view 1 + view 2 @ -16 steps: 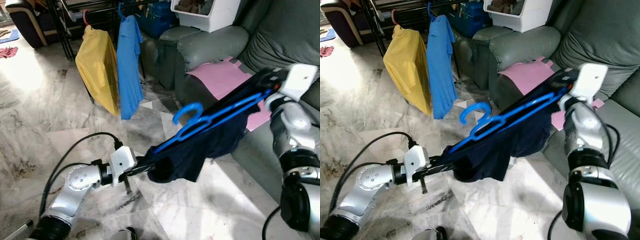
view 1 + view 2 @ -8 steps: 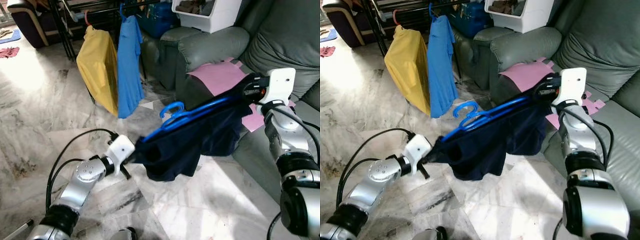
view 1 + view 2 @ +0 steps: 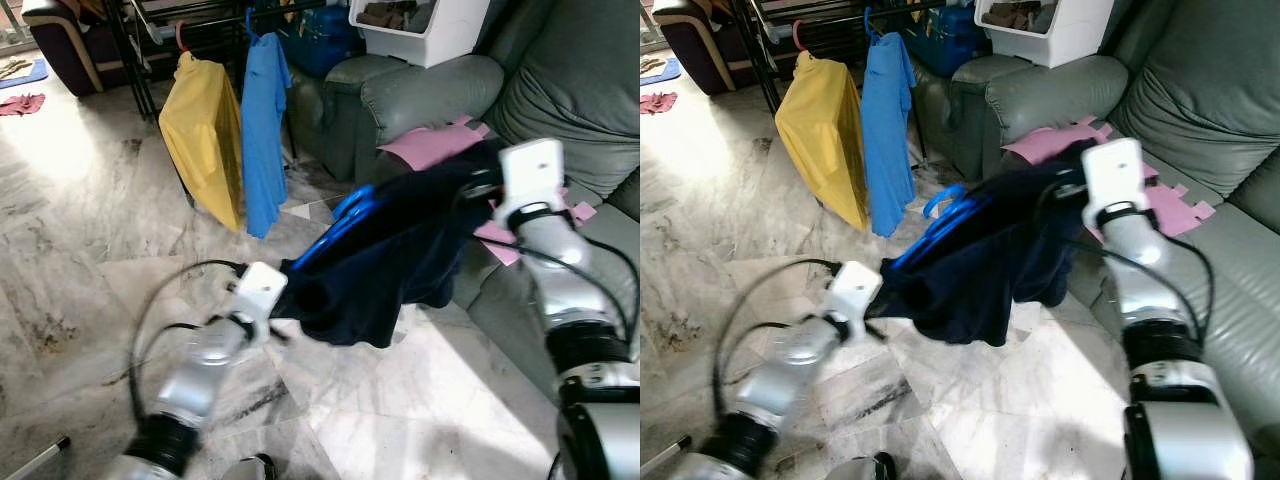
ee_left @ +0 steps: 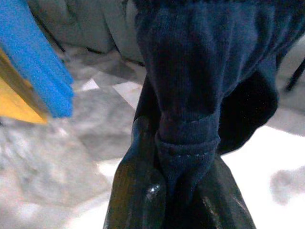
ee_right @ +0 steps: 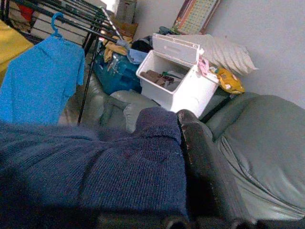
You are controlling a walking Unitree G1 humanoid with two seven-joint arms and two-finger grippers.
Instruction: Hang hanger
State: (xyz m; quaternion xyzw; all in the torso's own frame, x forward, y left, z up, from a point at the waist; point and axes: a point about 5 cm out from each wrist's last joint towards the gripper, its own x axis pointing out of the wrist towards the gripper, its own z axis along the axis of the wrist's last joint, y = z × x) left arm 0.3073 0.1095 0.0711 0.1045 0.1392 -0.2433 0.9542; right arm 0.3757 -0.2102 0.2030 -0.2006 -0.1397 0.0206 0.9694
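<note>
- Marble floor (image 3: 70,230) spreads out in front of you, with a grey-green sofa (image 3: 570,80) on your right and a dark drying rack (image 3: 150,30) at the far end.
- On that rack you have a yellow shirt (image 3: 203,140) and a blue shirt (image 3: 262,130) hanging side by side, and behind them a white bin (image 3: 430,25) sits on the sofa arm.
- Pink cloth (image 3: 430,145) lies on the sofa seat.
- Your left gripper (image 4: 183,191) is low over the floor, its fingers (image 4: 138,191) closed on one hem of the dark navy garment (image 3: 390,260).
- Your right gripper (image 5: 186,162) is raised beside the sofa, clamped on the garment's other end.
- You hold the garment stretched between both arms, sagging in the middle.
- Your blue hanger (image 3: 335,225) is inside the garment, its hook poking out at the upper edge, well short of the rack.
</note>
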